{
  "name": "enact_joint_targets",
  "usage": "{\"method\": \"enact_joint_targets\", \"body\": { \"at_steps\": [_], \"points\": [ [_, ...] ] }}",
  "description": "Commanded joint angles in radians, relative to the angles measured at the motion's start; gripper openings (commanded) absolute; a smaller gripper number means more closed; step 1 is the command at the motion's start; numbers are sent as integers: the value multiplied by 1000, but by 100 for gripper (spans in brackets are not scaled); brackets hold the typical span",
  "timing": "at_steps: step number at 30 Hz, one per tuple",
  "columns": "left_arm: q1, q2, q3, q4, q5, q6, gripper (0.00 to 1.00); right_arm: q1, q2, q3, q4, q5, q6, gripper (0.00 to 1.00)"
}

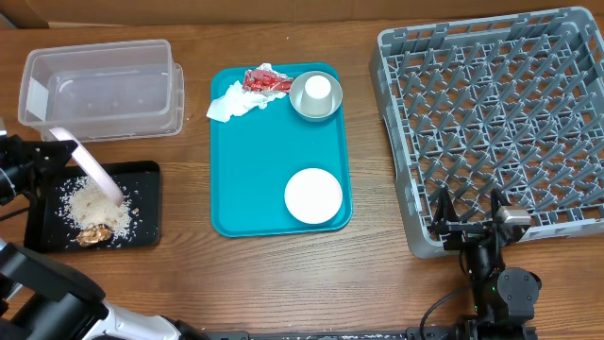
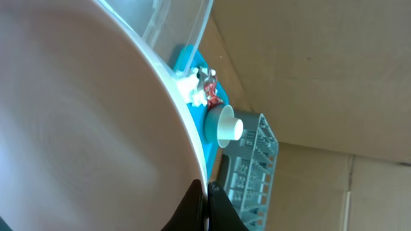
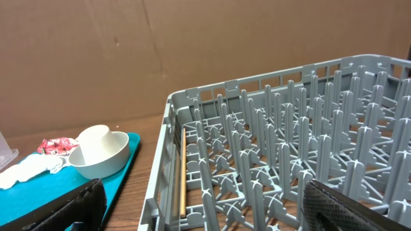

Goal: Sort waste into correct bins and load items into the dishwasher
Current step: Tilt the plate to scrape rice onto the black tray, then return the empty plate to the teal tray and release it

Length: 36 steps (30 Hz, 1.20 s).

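Left gripper [image 2: 204,200] clamped on rim of large pinkish-white plate [image 1: 90,168], which tilts steeply over black tray [image 1: 148,189]. Rice crumbs [image 1: 94,204] and brown food piece [image 1: 92,234] lie in tray beneath plate. Right gripper [image 1: 469,225] spread wide, empty, at dish rack [image 1: 491,113] near edge.

Left wrist view: large round pale pinkish-white plate [image 2: 83,115] blurred, cut off left and bottom, left gripper [image 2: 205,208] fingers visible at bottom centre. Overhead: large square grey plastic dish rack [image 1: 394,161] cropped at right edge. Right wrist view: right gripper [image 3: 205,205] fingers cut by bottom edge.

Soft even light, blurry close plate [image 2: 83,128]
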<state>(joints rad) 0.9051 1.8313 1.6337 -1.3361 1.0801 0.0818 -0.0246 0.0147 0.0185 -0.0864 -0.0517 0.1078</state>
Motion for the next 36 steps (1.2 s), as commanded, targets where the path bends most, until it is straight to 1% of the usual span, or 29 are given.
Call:
{"method": "enact_joint_targets", "body": {
  "at_steps": [1,4,6,7,11,15,18,20,21,23,26,28,31,33,36],
  "points": [
    [9,3,1,14,16,31,4,2,-12,-10,6,6,-4,100],
    [12,3,1,-2,140,26,4,2,-12,-10,6,6,-4,100],
    [10,0,2,-30,178,29,4,2,-12,-10,6,6,-4,100],
    [3,-2,2,-51,188,50,4,2,-12,-10,6,6,-4,100],
    [-42,-33,2,-131,255,208,4,2,-12,-10,6,6,-4,100],
    [-129,-92,2,-139,255,237,4,2,-12,-10,6,6,-4,100],
    [-223,-149,2,-119,252,237,4,2,-12,-10,6,6,-4,100],
    [-310,-189,2,-86,220,237,4,2,-12,-10,6,6,-4,100],
    [-357,-208,2,-61,179,236,4,2,-12,-10,6,6,-4,100],
    [-470,-238,2,-5,39,211,4,2,-12,-10,6,6,-4,100],
    [-658,-254,2,65,-209,114,4,2,-12,-10,6,6,-4,100],
    [-797,-245,2,109,-381,53,4,2,-12,-11,6,6,-4,100],
    [-969,-210,2,162,-629,-29,4,2,-12,-10,6,6,-4,100],
    [-1075,-173,2,186,-769,-87,4,2,-12,-10,6,6,-4,100],
    [-1186,-109,2,221,-879,-149,4,2,-12,-11,6,6,-4,100]
  ]
}}
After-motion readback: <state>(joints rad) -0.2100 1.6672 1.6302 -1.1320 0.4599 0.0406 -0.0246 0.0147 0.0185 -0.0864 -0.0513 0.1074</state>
